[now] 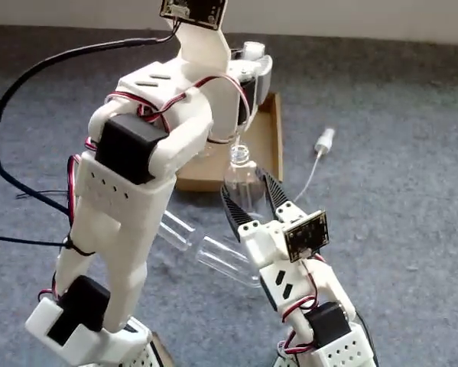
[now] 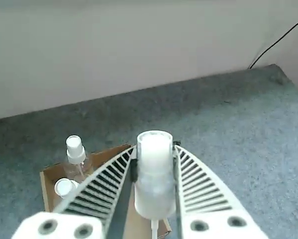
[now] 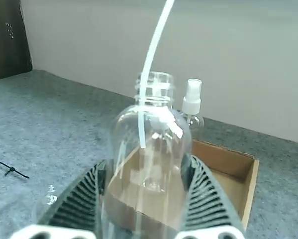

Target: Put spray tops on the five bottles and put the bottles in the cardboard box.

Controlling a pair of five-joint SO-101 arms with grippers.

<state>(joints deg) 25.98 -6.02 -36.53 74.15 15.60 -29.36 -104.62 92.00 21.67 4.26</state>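
Bottle upright, neck up, clamped by right end effector, left end effector gripping spray top, tube downward

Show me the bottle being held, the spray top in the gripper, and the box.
Bottle [image 3: 161, 164], right wrist view, on its clear body.
Spray top [image 2: 153, 167], left wrist view, on its white cap.
Box [image 1: 270, 138], high view, on its right wall.

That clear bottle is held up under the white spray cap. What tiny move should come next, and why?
Probably lower the left gripper straight down. Its spray top hangs above the clear bottle that the right gripper holds upright. The tube already runs through the open neck, so the top likely just needs seating on it.
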